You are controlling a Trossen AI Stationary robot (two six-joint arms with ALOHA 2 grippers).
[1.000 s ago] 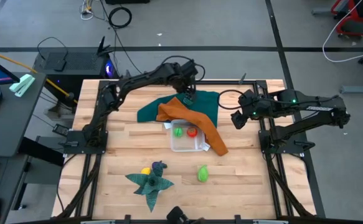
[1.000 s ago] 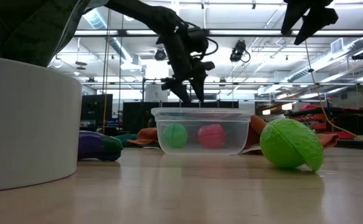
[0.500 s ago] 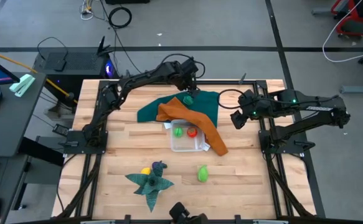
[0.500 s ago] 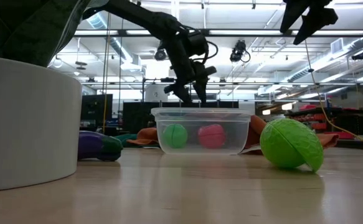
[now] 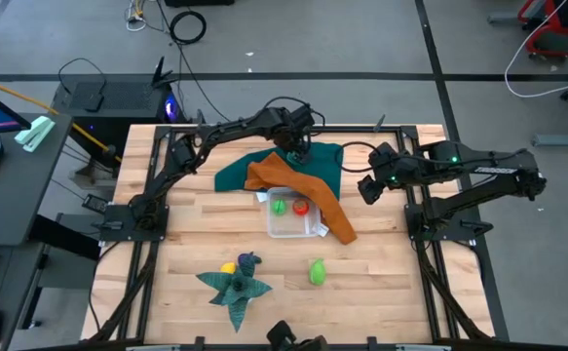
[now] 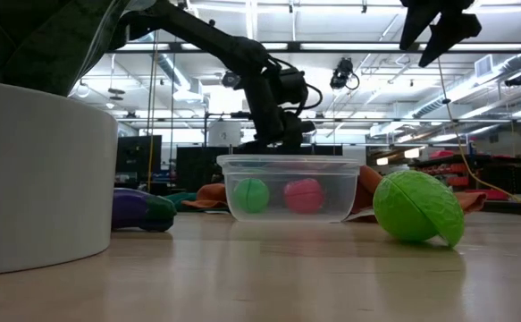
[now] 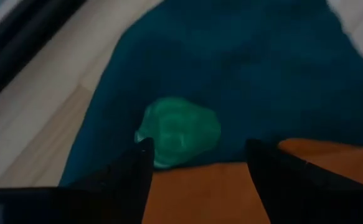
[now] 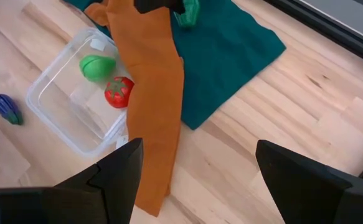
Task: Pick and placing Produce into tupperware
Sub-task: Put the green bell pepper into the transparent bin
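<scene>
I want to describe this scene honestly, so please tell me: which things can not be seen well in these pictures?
- Left gripper: in the low view the tupperware rim hides its tips; contact with the dark green piece is not clear.
- Yellow piece: in the high view the star-shaped plant covers part of it.
- Purple piece: in the low view a white object cuts it off.
- Teal cloth: the orange cloth covers part of it.

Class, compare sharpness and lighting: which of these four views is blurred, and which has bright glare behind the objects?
Left wrist view: soft, the green produce on the teal cloth blurred. Low view: bright ceiling lights behind the tupperware. High and right wrist views: evenly lit, sharp.
</scene>
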